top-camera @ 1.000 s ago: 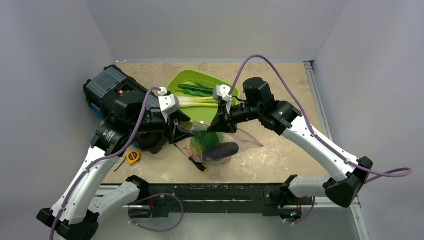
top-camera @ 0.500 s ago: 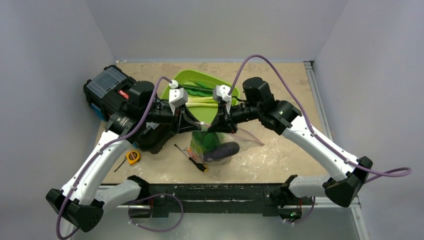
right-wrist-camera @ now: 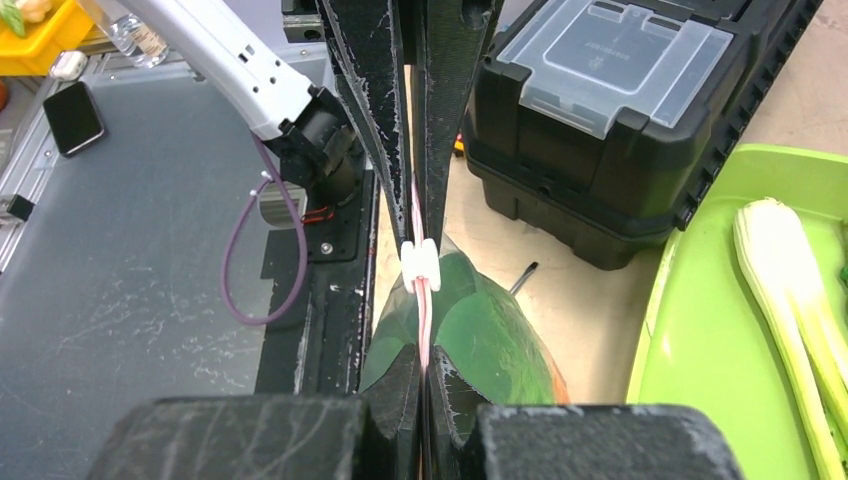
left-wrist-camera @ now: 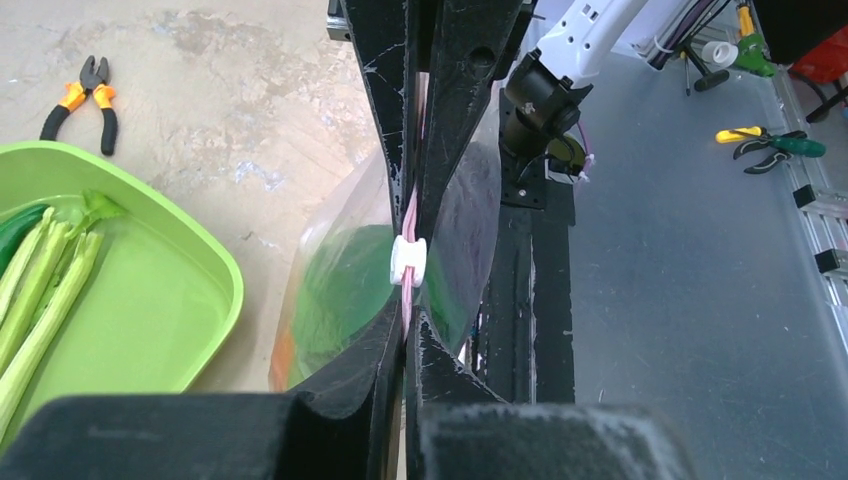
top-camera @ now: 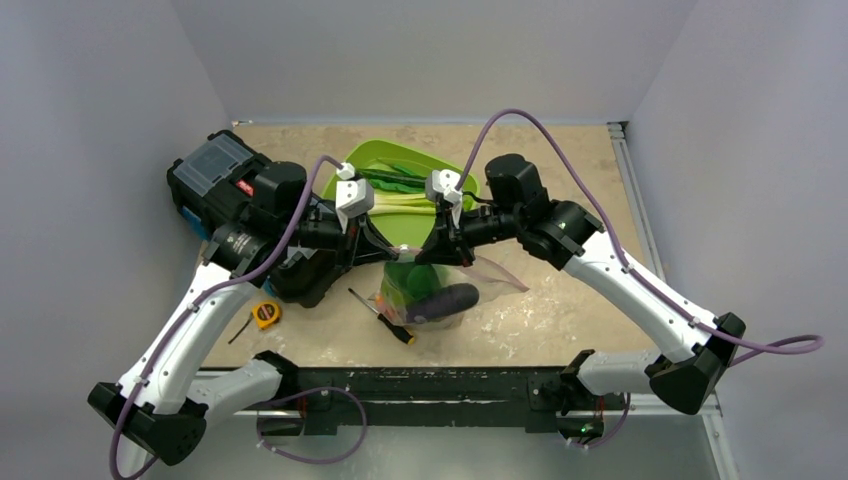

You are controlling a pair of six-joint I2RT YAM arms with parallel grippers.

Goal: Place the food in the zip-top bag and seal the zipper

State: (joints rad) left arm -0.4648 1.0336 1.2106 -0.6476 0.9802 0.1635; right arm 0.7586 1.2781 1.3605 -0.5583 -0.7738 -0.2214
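The zip-top bag hangs between my two grippers, above the table. Inside it are a green round fruit, a purple eggplant and something orange. My left gripper is shut on the pink zipper at the bag's left end. My right gripper is shut on the same zipper from the right. A white slider sits on the strip between the two pairs of fingertips. Celery and long green vegetables lie in the lime-green tray.
A black toolbox stands at the left behind the left arm. A yellow tape measure and a screwdriver lie near the front edge. Pliers lie to the right of the tray.
My left gripper swung right to the bag's top edge and shut on the zipper. The right gripper and the bag have not moved.
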